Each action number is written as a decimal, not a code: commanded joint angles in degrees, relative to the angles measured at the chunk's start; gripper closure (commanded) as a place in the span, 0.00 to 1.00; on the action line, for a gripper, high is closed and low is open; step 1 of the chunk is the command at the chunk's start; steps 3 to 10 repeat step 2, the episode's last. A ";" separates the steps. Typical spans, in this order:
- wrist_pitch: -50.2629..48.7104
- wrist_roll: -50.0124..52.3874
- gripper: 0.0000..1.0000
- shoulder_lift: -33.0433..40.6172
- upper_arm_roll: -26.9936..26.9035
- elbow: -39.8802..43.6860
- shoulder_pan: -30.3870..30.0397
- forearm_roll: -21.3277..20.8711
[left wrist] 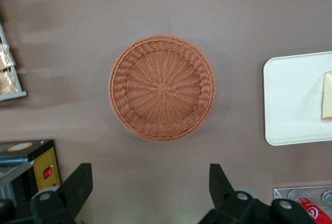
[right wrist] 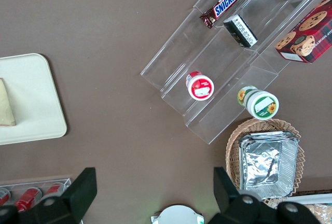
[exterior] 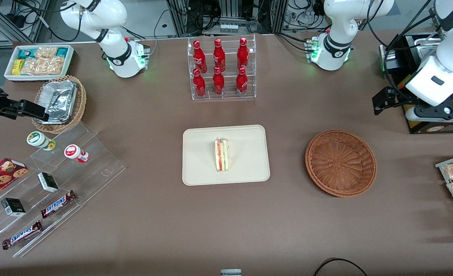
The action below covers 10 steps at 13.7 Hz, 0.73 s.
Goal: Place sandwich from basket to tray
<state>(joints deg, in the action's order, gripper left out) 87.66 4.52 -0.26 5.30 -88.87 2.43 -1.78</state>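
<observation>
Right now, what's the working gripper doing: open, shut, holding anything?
Gripper: open and empty, raised above the table beside the basket; sandwich lies on the tray.

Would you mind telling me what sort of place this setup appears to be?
Probably a robotics lab with a mock snack counter: cola bottles in a clear rack, Snickers bars on acrylic steps, cable-strewn frames. The sandwich lies on the tray; the basket is empty; an open gripper hovers beside it.

There is one sandwich [exterior: 221, 155], one tray [exterior: 249, 168], one empty basket [exterior: 340, 163], six red bottles [exterior: 219, 68], two Snickers bars [exterior: 57, 204] and two grippers [left wrist: 150, 185], jaws apart, above the counter [exterior: 153, 214].
</observation>
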 commanded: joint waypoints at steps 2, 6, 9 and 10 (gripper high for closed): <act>-2.41 -0.48 0.00 0.87 -1.35 0.98 0.12 -0.15; -2.41 -0.48 0.00 0.87 -1.35 0.98 0.12 -0.15; -2.41 -0.48 0.00 0.87 -1.35 0.98 0.12 -0.15; -2.41 -0.48 0.00 0.87 -1.35 0.98 0.12 -0.15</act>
